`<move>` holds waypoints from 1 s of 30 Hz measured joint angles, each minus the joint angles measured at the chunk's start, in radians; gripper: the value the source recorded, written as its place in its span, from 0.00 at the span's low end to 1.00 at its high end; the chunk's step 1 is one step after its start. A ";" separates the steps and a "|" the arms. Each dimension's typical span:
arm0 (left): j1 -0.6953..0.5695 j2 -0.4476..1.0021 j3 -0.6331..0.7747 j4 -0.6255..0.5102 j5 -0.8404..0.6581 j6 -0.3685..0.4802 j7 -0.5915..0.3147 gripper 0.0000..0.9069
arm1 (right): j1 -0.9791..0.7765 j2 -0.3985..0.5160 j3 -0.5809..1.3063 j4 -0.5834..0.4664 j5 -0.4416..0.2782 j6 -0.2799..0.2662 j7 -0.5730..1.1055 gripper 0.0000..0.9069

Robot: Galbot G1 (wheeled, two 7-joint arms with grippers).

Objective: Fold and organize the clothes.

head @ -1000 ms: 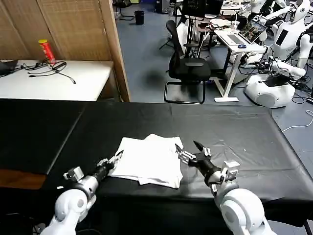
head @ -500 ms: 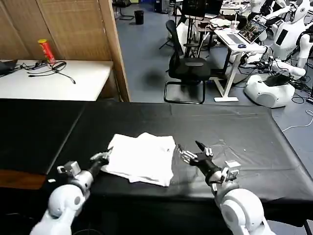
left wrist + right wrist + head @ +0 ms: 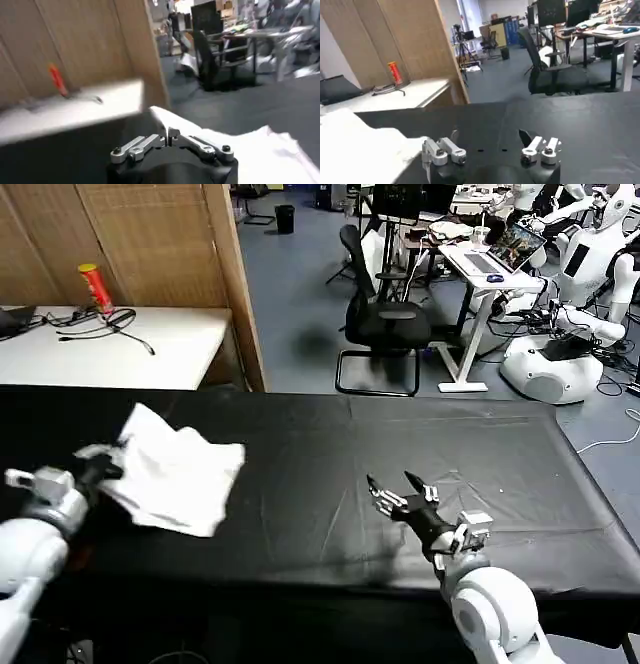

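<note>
The clothes are one folded white T-shirt [image 3: 175, 469], lying at the left end of the black table [image 3: 420, 434] with its left edge lifted. My left gripper [image 3: 100, 460] is at that lifted edge, shut on the cloth. In the left wrist view the left gripper [image 3: 166, 134] has its jaws pressed together and the T-shirt [image 3: 260, 150] spreads out beyond them. My right gripper [image 3: 392, 489] stands open over bare table near the front edge, well to the right of the shirt. The right wrist view shows the right gripper [image 3: 487, 137] with nothing between its fingers, and the T-shirt [image 3: 355, 150] off to one side.
A white side table [image 3: 120, 344] with a red can [image 3: 96, 287] and cables stands at the back left, next to a wooden partition [image 3: 235, 284]. An office chair [image 3: 385, 324] and desks stand behind the black table.
My left gripper has swept left and slightly back, dragging the T-shirt from the table's middle to its left end. The right gripper has stayed put and open.
</note>
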 joint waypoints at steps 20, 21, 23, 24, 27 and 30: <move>0.026 -0.332 0.451 -0.189 0.221 0.063 -0.068 0.97 | -0.038 0.002 -0.019 0.001 0.054 -0.017 0.002 0.97; 0.026 -0.343 0.473 -0.196 0.226 0.062 -0.059 0.97 | -0.034 0.002 -0.024 -0.006 0.065 -0.025 0.006 0.97; 0.024 -0.356 0.495 -0.211 0.227 0.046 -0.046 0.97 | -0.022 0.004 -0.040 -0.023 0.098 -0.044 0.015 0.97; 0.022 -0.358 0.501 -0.219 0.226 0.034 -0.036 0.97 | -0.014 0.006 -0.050 -0.032 0.117 -0.054 0.023 0.97; 0.010 -0.356 0.505 -0.234 0.235 -0.016 -0.021 0.97 | 0.013 0.015 -0.085 -0.068 0.169 -0.078 0.040 0.97; -0.004 -0.346 0.493 -0.234 0.234 -0.039 -0.021 0.97 | 0.048 0.030 -0.133 -0.110 0.213 -0.089 0.048 0.97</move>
